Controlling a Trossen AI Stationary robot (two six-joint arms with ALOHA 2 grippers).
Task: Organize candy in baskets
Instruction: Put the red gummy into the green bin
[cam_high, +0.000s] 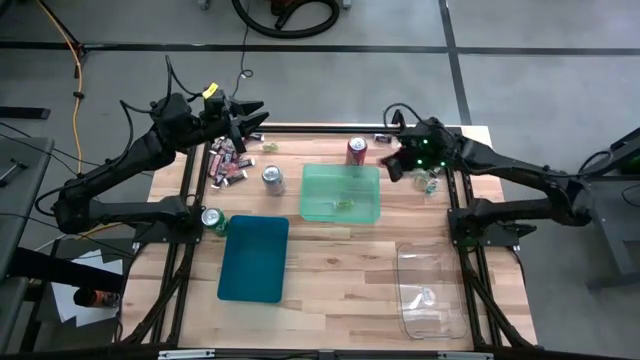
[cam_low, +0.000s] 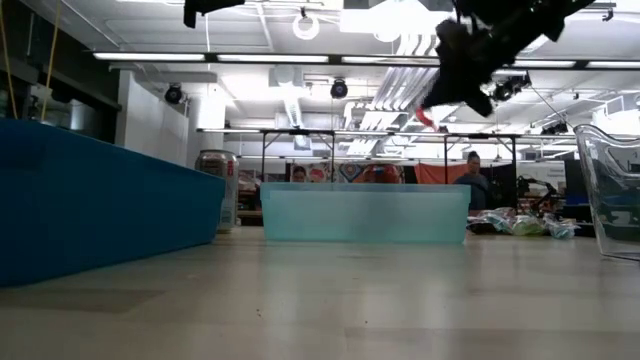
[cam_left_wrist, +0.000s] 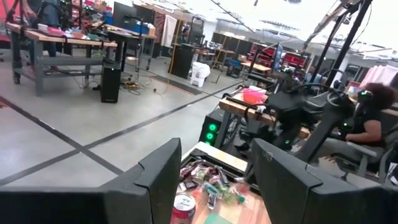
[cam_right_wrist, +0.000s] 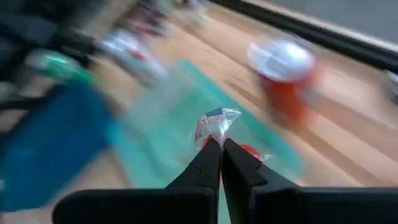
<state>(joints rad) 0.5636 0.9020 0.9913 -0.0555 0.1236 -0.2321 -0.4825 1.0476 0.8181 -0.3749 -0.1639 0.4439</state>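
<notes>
From above, most of the sorting looks undone. A heap of candy lies at the far left of the worktop, and a smaller scatter lies at the far right. The light green basket holds only a piece or two, the dark teal basket shows nothing inside, and the clear basket seems to hold very little. Three soda cans stand among them. The left gripper hangs above the left heap with its jaws parted and nothing between them. The right gripper is just beside the green basket's far right corner.

From worktop level, the right gripper is raised well off the surface with something red at its tip. The teal basket and green basket hide their contents here.

The left wrist view shows wide jaws over a can and loose candies.

The right wrist view shows jaws pinched on a wrapped candy, with the green basket below; I judge a drop there is next, with many pieces left.
</notes>
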